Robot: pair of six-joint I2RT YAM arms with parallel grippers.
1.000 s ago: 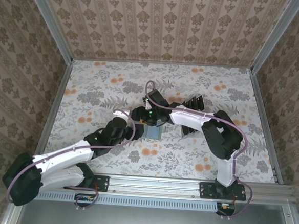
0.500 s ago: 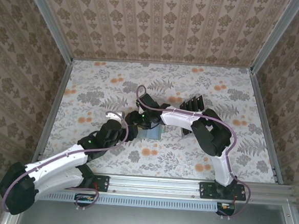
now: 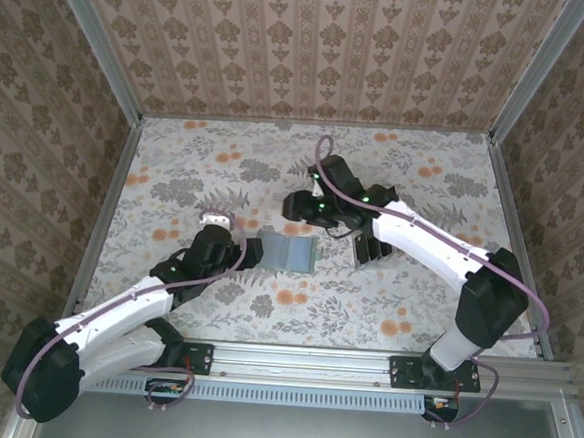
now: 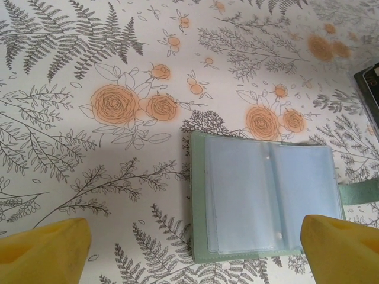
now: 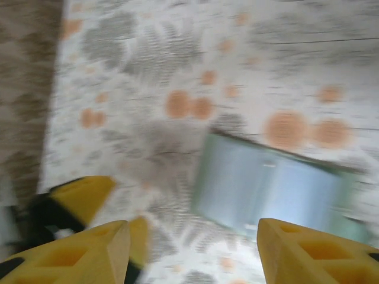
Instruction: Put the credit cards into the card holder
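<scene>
With left gripper [image 4: 192,249] and right gripper [image 5: 193,251] both open and empty, the unpinned card holder [image 3: 288,251] at centre frame may skid or flop shut during loading.

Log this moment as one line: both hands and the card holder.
left hand: open, empty, beside card holder | right hand: open, empty | card holder: lying open on table, visible sleeves empty

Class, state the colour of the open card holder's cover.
The card holder is sage green, seen best in the left wrist view.
</scene>
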